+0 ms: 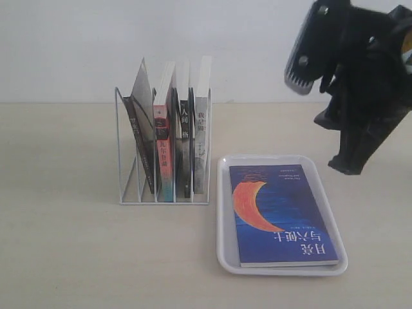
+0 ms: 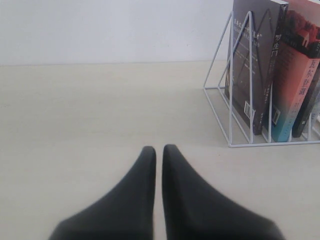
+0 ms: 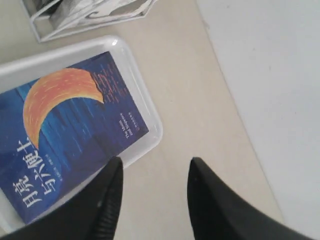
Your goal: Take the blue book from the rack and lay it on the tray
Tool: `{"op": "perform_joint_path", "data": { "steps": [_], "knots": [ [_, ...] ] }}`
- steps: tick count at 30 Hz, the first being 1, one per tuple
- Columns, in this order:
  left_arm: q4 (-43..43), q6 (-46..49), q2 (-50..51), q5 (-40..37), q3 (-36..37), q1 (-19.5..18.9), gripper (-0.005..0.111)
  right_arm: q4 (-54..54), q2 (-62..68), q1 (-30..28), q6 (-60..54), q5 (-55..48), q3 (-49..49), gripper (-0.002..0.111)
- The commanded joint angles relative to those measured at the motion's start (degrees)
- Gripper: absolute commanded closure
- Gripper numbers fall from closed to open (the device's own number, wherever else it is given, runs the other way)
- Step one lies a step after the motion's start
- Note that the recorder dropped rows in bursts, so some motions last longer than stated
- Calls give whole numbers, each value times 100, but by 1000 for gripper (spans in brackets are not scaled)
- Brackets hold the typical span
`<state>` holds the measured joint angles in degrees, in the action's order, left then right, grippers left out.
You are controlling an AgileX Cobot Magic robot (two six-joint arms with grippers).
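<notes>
Tray (image 1: 223, 219) holds the blue book (image 1: 283, 215) flat, below the parted right claw (image 3: 156, 162).

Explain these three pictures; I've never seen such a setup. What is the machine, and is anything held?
A robot with two arms, each ending in jaws. One picture looks at the table from outside; the other two come from cameras on each wrist. On the table stand a white wire rack holding several books and a white tray with the blue book lying flat in it. The right arm is raised, jaws open and empty. The left jaws are shut, empty too.
</notes>
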<state>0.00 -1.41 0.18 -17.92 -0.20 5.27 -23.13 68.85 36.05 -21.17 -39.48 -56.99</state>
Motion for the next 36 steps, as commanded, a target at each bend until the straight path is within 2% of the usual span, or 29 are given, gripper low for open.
{"op": "perform_joint_path", "data": {
  "steps": [1,6,8,10,11,12,16,19,36],
  "knots": [
    [0,-38,-18,20,20,-13,103,165,-316,-6,1215,41,-25,68],
    [0,-38,-18,20,20,-13,103,633,-354,-6,2658,-524,-25,68],
    [0,-38,-18,20,20,-13,103,929,-354,-6,2777,-720,-25,68],
    [0,-38,-18,20,20,-13,103,1402,-354,-6,2684,-871,-13,80],
    [0,-38,-18,20,20,-13,103,1835,-354,-6,2484,-874,108,100],
    [0,-38,-18,20,20,-13,103,2068,-354,-6,2387,-859,189,108],
    [0,-38,-18,20,20,-13,103,3161,-354,-6,2387,-722,676,108],
    [0,-38,-18,20,20,-13,103,3563,-354,-6,2377,-761,904,108],
    [0,-38,-18,20,20,-13,103,3606,-365,-6,2377,-579,904,108]
  ]
}}
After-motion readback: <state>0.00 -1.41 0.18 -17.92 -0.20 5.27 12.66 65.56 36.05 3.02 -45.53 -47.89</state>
